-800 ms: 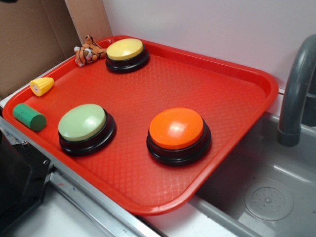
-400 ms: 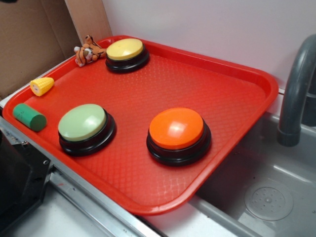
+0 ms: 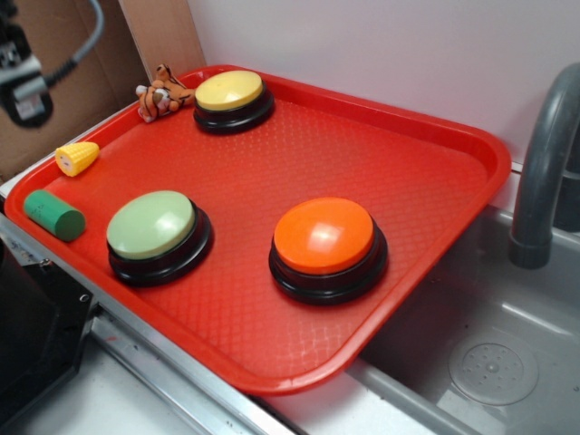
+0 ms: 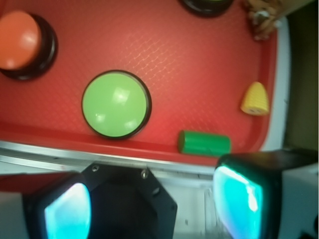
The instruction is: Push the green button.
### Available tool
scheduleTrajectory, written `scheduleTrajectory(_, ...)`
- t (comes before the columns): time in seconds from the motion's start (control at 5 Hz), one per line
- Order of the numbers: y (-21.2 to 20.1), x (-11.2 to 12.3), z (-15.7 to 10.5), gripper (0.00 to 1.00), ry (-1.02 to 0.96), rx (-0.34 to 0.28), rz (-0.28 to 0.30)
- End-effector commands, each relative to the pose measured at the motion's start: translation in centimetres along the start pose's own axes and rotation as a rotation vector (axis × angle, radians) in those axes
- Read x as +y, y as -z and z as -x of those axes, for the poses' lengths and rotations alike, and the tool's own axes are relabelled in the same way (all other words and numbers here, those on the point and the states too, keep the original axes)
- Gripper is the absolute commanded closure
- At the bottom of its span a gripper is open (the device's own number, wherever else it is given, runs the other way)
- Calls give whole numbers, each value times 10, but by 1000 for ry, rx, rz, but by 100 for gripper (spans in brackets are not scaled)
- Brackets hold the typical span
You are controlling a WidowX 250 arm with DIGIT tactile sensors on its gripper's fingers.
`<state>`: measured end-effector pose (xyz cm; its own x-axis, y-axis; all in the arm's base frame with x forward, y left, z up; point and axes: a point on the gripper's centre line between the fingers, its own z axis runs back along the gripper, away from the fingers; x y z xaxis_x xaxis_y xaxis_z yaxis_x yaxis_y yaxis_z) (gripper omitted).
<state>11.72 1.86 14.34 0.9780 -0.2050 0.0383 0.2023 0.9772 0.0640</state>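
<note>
The green button [image 3: 151,225], a pale sage dome on a black round base, sits at the near left of the red tray [image 3: 408,163]. From the wrist view it lies ahead of and below my gripper [image 4: 152,209], near the tray's front rim [image 4: 75,137]; the green button [image 4: 116,104] is untouched. My two fingers [image 4: 67,211] stand wide apart with nothing between them: the gripper is open. It hangs over the black block and metal ledge outside the tray. In the exterior view only a part of the arm [image 3: 20,77] shows, at the top left.
On the tray also sit an orange button [image 3: 324,236], a yellow button [image 3: 230,90], a dark green cylinder [image 3: 53,215], a toy corn [image 3: 77,158] and a small tiger toy [image 3: 161,92]. A grey faucet [image 3: 544,163] and a sink [image 3: 489,362] lie to the right.
Part of the arm has come into the exterior view at the top left. Nothing on the tray has moved.
</note>
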Motion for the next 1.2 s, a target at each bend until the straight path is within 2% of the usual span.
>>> scheduleTrajectory(0.0,72,-14,-48,0,110,-1,31)
scheduleTrajectory(0.2,92,-27,-65,0,149,16,57)
scheduleTrajectory(0.4,108,-35,-67,0,174,71,67)
scheduleTrajectory(0.6,89,-32,-63,0,176,39,36)
scheduleTrajectory(0.8,40,-23,-52,0,164,-66,-22)
scheduleTrajectory(1.0,1,-11,-35,0,69,-77,-31)
